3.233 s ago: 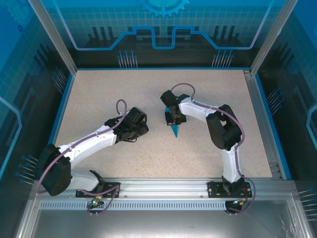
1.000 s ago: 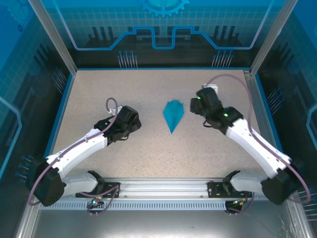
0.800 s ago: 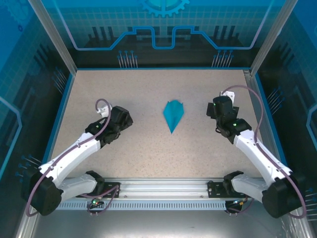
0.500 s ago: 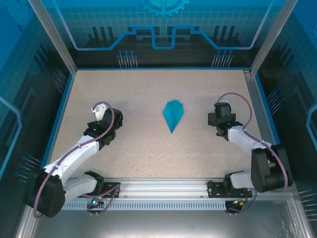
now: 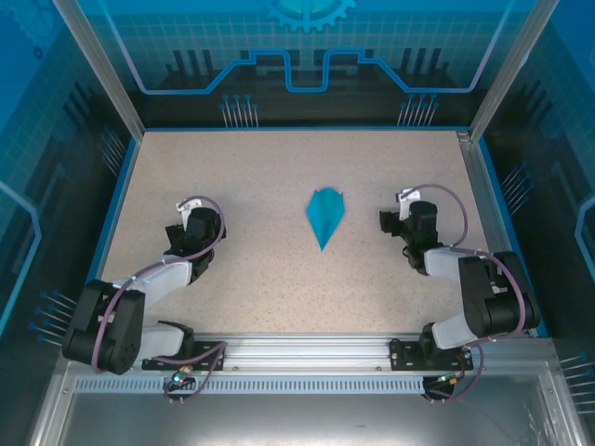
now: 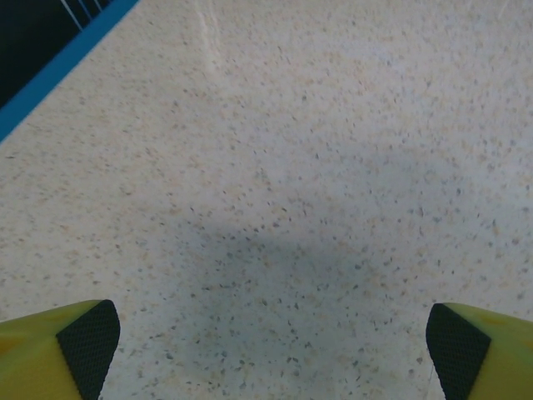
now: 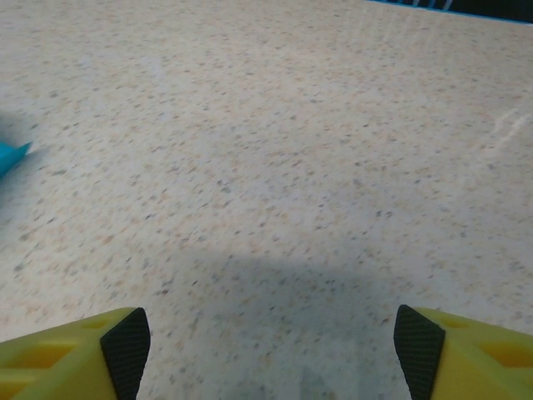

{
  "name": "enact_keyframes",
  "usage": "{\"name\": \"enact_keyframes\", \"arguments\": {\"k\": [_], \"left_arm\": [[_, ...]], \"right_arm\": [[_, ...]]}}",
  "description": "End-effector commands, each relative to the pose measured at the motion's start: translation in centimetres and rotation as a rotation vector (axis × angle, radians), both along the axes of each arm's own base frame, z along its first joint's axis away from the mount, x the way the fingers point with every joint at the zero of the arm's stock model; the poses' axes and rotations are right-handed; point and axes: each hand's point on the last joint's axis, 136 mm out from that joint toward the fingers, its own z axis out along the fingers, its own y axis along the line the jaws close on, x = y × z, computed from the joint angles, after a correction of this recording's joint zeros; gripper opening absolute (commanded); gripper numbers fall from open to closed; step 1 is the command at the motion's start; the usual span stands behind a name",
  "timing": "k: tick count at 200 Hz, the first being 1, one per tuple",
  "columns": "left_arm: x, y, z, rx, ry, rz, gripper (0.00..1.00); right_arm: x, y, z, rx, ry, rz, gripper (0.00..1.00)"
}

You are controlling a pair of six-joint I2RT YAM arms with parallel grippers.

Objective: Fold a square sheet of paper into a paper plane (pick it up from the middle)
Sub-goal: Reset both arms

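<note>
Count: one paper plane (image 5: 325, 216), two arms, two grippers, four yellow fingers with black pads across the wrist views.

Plane: teal-blue dart, lying flat near the middle of the table (image 5: 232, 167), sharp tip toward the arm bases, wide end toward the back wall. It lies between the two grippers, well apart from both, touched by nothing.

Left gripper (image 5: 191, 232): left of the plane, arm folded back on itself. Left wrist view: gripper (image 6: 273, 346) with jaws spread wide, pads (image 6: 87, 346) at opposite bottom corners, bare tabletop between them.

Right gripper (image 5: 407, 221): right of the plane, arm also folded. Right wrist view: gripper (image 7: 272, 346) with jaws spread, nothing between the pads (image 7: 125, 342).

View differences: the overhead view gives the plane's whole outline and centre crease; the right wrist view catches a small teal corner (image 7: 10, 157) at its left edge. The left wrist view takes in the blue border strip (image 6: 67, 58) at upper left.

Surface: beige, dark-speckled, matte, edged in blue. Gripper shadows fall on it.

Room: aluminium posts, translucent blue panels printed with circuit lines, a metal rail (image 5: 307, 346) along the near edge carrying both bases.
</note>
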Motion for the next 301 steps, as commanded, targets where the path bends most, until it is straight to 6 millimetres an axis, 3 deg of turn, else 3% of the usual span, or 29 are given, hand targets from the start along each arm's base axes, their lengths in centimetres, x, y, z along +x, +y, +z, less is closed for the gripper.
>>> {"name": "enact_keyframes", "arguments": {"k": [1, 12, 16, 18, 23, 56, 63, 82, 96, 105, 132, 301], "left_arm": [[2.4, -1.0, 2.7, 0.0, -0.149, -0.079, 0.99], [2.4, -0.7, 2.8, 0.017, -0.163, -0.079, 0.99], [2.4, -0.7, 2.9, 0.021, -0.167, -0.084, 0.99], [2.4, -0.7, 2.9, 0.024, -0.169, -0.087, 0.99], [2.5, -0.7, 3.0, 0.033, -0.176, -0.099, 0.99], [4.0, -0.2, 2.9, -0.004, -0.224, -0.149, 0.99], [4.4, 0.1, 2.2, -0.015, -0.228, -0.149, 0.99], [5.6, -1.3, 1.2, -0.039, -0.185, -0.243, 0.99], [4.9, -1.2, 0.2, -0.072, -0.2, -0.255, 0.99], [4.8, -1.0, 0.8, -0.053, -0.281, -0.259, 0.99], [5.1, -0.7, 0.3, -0.075, -0.21, -0.23, 0.99], [5.1, -0.9, 0.4, -0.062, -0.215, -0.238, 0.99]], "right_arm": [[0.8, 0.8, 2.1, 0.014, -0.144, 0.069, 0.82], [1.1, 0.6, 1.9, 0.025, -0.117, 0.061, 0.82], [1.2, 0.5, 1.9, 0.034, -0.112, 0.058, 0.88], [1.1, 0.4, 1.8, 0.037, -0.103, 0.057, 0.96], [1.2, 0.3, 1.7, 0.043, -0.099, 0.057, 0.99], [1.2, 0.2, 1.8, 0.042, -0.102, 0.054, 0.99], [1.2, 0.3, 1.8, 0.042, -0.103, 0.055, 0.99], [1.2, 0.2, 1.8, 0.042, -0.102, 0.052, 0.99], [1.2, 0.2, 1.8, 0.042, -0.102, 0.051, 0.99], [1.2, 0.2, 1.7, 0.042, -0.1, 0.051, 0.99], [1.2, 0.2, 1.8, 0.043, -0.104, 0.051, 0.99], [1.2, 0.3, 1.8, 0.044, -0.101, 0.058, 0.99]]}}
